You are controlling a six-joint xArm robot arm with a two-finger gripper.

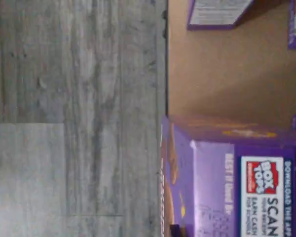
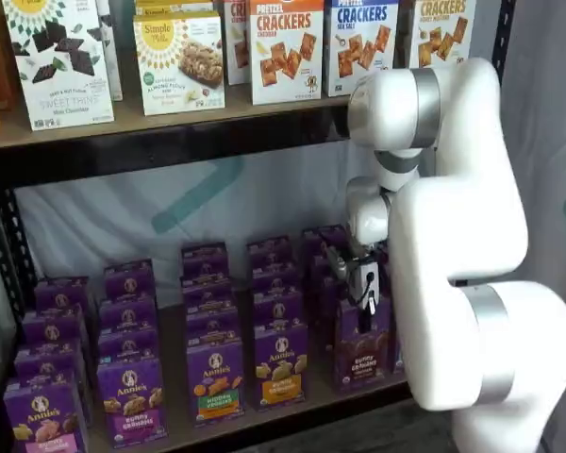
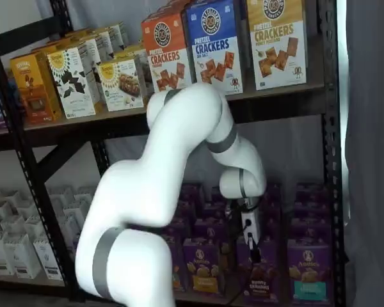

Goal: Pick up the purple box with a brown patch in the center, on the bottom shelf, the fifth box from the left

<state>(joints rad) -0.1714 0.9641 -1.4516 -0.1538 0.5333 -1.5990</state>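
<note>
The purple box point(image 2: 361, 357) with a brown "Bunny Grahams" band stands upright at the front of the bottom shelf point(image 2: 297, 406). It also shows in a shelf view point(image 3: 264, 281). My gripper point(image 2: 366, 316) hangs straight down onto the box's top, and it also shows in a shelf view point(image 3: 251, 248). Its black fingers show side-on at the top edge, and no gap can be made out. The wrist view shows the box's purple top point(image 1: 214, 187) with a Box Tops label, at the front edge of the tan board point(image 1: 227, 74).
Rows of purple cartons fill the shelf, with an orange-yellow banded one point(image 2: 280, 363) to the left and a teal banded one point(image 3: 307, 275) to the right. Cracker boxes point(image 2: 286, 47) stand on the shelf above. My arm's white body point(image 2: 472, 283) fills the right side. Grey floor point(image 1: 64, 123) lies below.
</note>
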